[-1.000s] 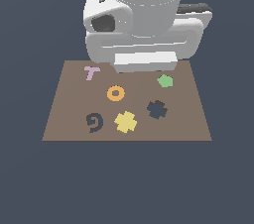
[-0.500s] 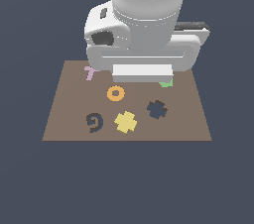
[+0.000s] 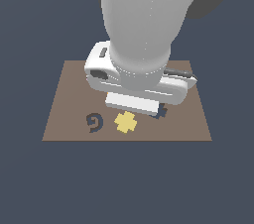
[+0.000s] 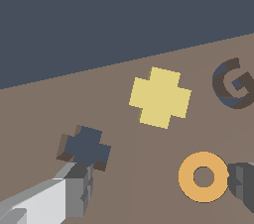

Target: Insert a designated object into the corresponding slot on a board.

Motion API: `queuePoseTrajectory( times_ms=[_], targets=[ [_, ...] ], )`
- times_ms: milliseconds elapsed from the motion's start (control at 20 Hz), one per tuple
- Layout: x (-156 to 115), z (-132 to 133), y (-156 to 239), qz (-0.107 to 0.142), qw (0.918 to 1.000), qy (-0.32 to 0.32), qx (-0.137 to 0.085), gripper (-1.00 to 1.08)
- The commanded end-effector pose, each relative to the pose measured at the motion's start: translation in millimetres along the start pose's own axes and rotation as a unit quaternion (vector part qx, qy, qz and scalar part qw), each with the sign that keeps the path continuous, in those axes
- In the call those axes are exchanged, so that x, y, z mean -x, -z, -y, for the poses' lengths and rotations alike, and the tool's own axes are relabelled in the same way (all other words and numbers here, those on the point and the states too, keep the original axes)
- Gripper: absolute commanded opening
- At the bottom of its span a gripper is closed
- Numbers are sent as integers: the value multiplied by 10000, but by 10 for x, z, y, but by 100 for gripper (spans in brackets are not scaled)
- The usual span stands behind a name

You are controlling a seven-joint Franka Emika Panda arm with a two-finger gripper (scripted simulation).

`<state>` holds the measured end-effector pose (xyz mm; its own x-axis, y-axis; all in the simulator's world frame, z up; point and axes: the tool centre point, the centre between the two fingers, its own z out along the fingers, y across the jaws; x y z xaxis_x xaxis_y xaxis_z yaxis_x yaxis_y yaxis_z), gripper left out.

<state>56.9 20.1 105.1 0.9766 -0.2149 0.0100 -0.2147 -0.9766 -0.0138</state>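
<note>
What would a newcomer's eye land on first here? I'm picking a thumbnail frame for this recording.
The big white arm dominates the exterior view, hanging low over the brown board and hiding much of it. Next comes the yellow cross, bright near the board's front edge, with the dark spiral to the exterior view's left. In the wrist view, the navy cross-shaped slot sits beside the cross, and the orange ring stands out.
</note>
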Motion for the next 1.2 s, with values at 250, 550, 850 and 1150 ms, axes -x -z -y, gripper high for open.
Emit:
queuePoseTrajectory(
  times_ms=[250,550,850,1150],
  targets=[
    [-290,-73,-358,23,9973,-735,53,100],
    [-412,-120,-505,36,9945,-1045,71,100],
    [-451,-137,-550,40,9934,-1144,75,100],
    [-449,-141,-651,42,9934,-1143,75,100]
  ],
)
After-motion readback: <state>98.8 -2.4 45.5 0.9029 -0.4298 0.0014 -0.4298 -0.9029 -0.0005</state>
